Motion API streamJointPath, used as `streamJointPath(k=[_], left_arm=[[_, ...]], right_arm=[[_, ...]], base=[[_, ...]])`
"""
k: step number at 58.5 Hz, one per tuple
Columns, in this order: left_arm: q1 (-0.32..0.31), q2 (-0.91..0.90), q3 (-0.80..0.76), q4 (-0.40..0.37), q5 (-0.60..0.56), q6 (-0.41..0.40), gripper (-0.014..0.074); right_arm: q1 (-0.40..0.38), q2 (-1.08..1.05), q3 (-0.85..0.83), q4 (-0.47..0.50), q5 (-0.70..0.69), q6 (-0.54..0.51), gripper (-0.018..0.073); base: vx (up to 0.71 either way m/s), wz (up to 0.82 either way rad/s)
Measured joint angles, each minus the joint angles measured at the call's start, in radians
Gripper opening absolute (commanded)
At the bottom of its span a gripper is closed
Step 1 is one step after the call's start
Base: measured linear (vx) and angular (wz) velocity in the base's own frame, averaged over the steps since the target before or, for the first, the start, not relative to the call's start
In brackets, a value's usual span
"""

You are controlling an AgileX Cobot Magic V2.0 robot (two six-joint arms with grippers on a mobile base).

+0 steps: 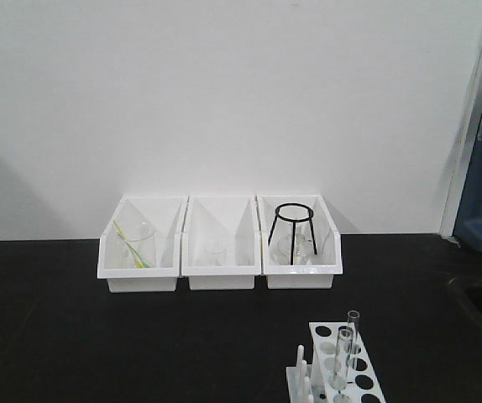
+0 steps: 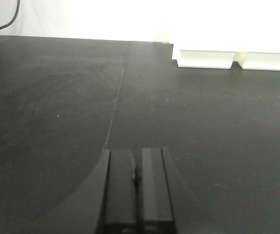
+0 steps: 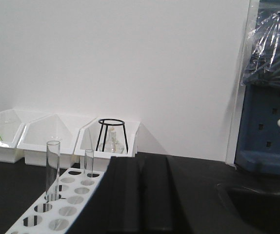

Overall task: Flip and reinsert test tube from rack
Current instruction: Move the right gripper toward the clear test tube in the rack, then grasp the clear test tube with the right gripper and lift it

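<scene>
Getting this step right means parting the fingers of the right gripper before it nears the small white plastic rack with round holes, since its two dark pads are pressed together on nothing. In the right wrist view the rack lies just left of and below that gripper; in the front view it sits at the near right of the black tabletop.

Two clear glass test tubes stand upright in it, a taller one nearer the wrist camera and a shorter one in a hole farther back. Which is meant cannot be told. The taller one likely offers the easier grasp, as more bare glass shows above the plate.

A sound approach would close on the tube well above the plate, on the side away from its neighbour, then lift straight up so the glass does not scrape the hole.

The left gripper hovers over bare tabletop, fingers together and empty, well apart from the rack.

Both tubes look thin, smooth and empty, and seem open at the top, so a gentle squeeze seems wise.
</scene>
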Motion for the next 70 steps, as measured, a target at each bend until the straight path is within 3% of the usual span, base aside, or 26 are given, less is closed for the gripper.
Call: streamJointPath(k=[18, 32, 41, 60, 70], left_arm=[[0.000, 0.000, 0.000, 0.000, 0.000, 0.000, -0.0006], [0.000, 0.000, 0.000, 0.000, 0.000, 0.000, -0.0006], [0.000, 0.000, 0.000, 0.000, 0.000, 0.000, -0.0006], [0.000, 0.000, 0.000, 0.000, 0.000, 0.000, -0.0006], [0.000, 0.000, 0.000, 0.000, 0.000, 0.000, -0.0006]], right_arm=[[0.000, 0.198, -0.202, -0.008, 0.095, 0.000, -0.0003], [0.000, 0.414, -0.232, 0.002, 0.094, 0.000, 0.0040], [0.000, 0.529, -0.232, 0.008, 0.051, 0.000, 0.0123], [0.000, 0.735, -0.232, 0.008, -0.078, 0.000, 0.0393], [0.004, 0.844, -0.232, -0.005, -0.159, 0.001, 0.0463]], base=[[0.00, 0.00], [0.00, 0.00], [0.00, 0.00], [0.00, 0.00], [0.00, 0.00]])
